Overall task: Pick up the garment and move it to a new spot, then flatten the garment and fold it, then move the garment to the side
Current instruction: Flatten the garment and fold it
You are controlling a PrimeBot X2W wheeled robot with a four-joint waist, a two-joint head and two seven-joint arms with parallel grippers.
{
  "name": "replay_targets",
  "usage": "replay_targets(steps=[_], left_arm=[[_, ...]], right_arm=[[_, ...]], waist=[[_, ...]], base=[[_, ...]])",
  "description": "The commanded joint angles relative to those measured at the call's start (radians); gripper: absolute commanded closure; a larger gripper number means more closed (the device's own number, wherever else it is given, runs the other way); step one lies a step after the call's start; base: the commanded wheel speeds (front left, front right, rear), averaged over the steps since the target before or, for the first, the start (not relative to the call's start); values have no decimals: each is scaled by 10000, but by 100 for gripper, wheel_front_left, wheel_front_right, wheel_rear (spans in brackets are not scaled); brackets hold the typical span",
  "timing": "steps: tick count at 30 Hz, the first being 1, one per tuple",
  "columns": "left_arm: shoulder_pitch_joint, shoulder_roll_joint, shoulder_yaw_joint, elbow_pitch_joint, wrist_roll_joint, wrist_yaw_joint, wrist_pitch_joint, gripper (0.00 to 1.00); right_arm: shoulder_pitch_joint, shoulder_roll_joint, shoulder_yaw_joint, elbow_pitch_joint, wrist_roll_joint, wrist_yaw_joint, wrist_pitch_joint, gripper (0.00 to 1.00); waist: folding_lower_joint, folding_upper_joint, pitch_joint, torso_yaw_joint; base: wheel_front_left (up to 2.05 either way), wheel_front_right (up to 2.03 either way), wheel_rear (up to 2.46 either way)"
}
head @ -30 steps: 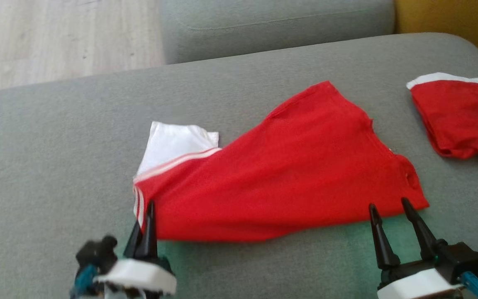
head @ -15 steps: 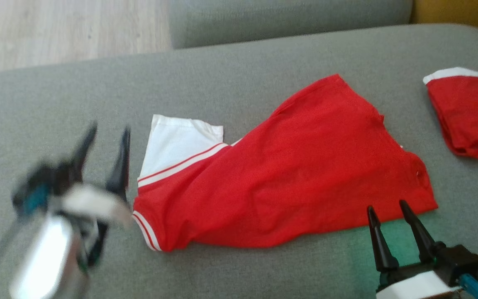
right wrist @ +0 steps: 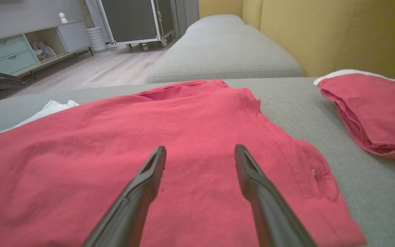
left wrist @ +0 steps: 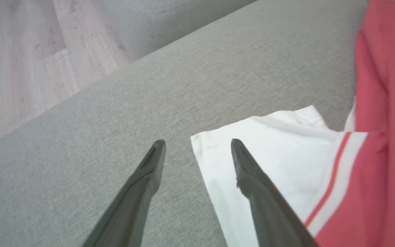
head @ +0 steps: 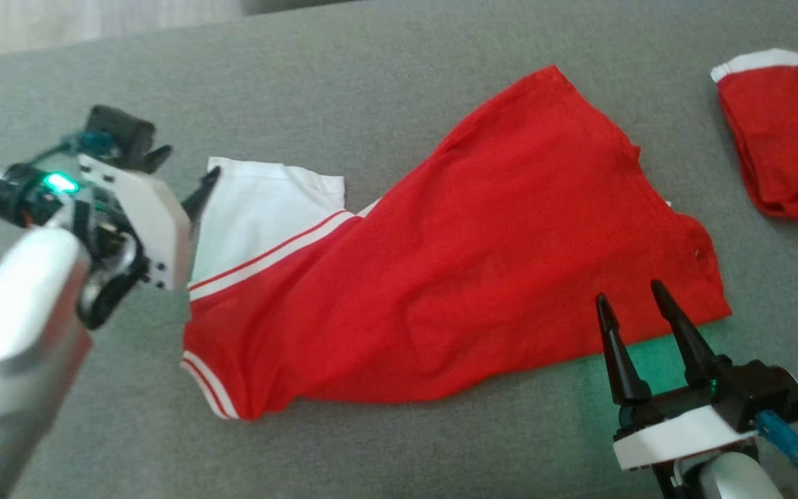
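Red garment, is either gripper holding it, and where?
Nothing is held: left gripper open at the white sleeve corner, right gripper open over the garment edge.

A second red garment (head: 783, 138) is cropped at right; the left fingers (head: 202, 194) are mostly hidden.

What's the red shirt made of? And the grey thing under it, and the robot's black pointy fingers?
The red garment looks like soft, matte knit cloth, maybe cotton: it creases and has stitched hems. The grey cushion seems woven upholstery fabric, finely speckled. The right gripper has fingers that look like hard, smooth dark plastic with a faint sheen, possibly metal.
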Motion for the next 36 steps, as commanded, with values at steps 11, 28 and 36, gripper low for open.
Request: replay_targets(steps=[11, 28, 36], left_arm=[[-1496, 851, -800, 1070, -1247, 17, -256, 0], [-2149, 500, -1999, 2100, -2380, 16, -605, 100], [-2844, 597, -2347, 2190, -2189, 16, -2509, 100]], right_arm=[[-543, -143, 303, -235, -49, -7, -38, 0], [-643, -332, 309, -273, -150, -7, -38, 0], [-1343, -1204, 852, -690, 627, -7, -38, 0]], waist=[[-2, 0, 640, -488], [-2, 0, 920, -510], [-2, 0, 826, -37]], base=[[0, 0, 0], [0, 0, 0], [0, 0, 0]])
